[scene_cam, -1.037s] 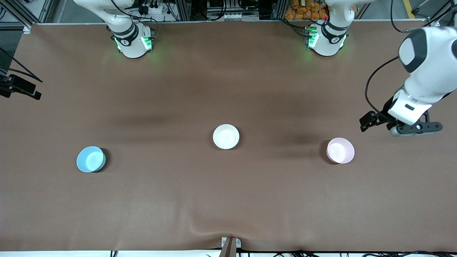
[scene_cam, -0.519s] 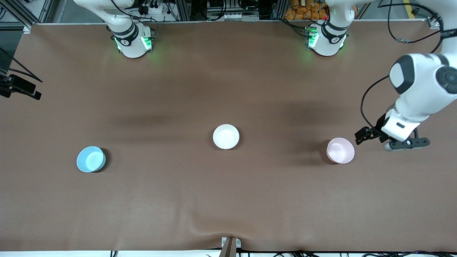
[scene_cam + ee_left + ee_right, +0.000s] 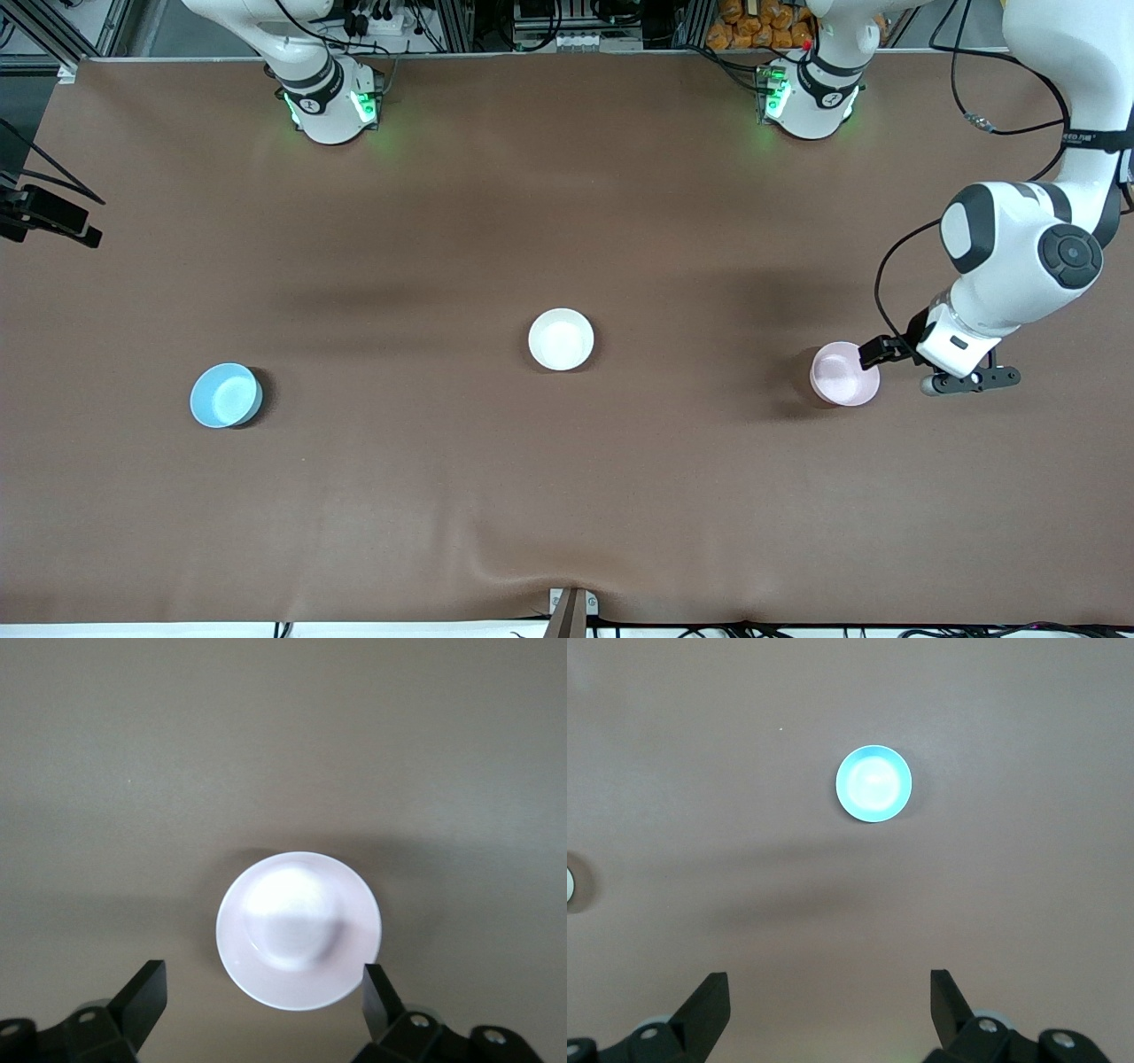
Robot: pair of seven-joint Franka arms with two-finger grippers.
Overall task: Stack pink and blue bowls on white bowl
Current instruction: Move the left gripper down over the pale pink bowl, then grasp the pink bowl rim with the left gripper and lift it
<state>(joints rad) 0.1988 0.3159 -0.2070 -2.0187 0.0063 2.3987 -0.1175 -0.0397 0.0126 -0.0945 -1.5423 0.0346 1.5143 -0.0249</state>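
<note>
The brown table (image 3: 567, 496) carries the blue bowl (image 3: 225, 395), white bowl (image 3: 561, 338) and pink bowl (image 3: 842, 375).

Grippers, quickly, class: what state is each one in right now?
Left gripper: open, empty, over the table beside the pink bowl.
Right gripper: open, empty, high over the table; blue bowl in view.

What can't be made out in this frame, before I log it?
- Right gripper: at the left edge of the front view, only part of it shows; the right wrist view cuts off all but its open fingers, high over the table with the blue bowl far below.
- Left gripper: in the front view its fingers hide a bit of the pink bowl's rim.
- White bowl: in the right wrist view, cut by the picture's edge.
</note>
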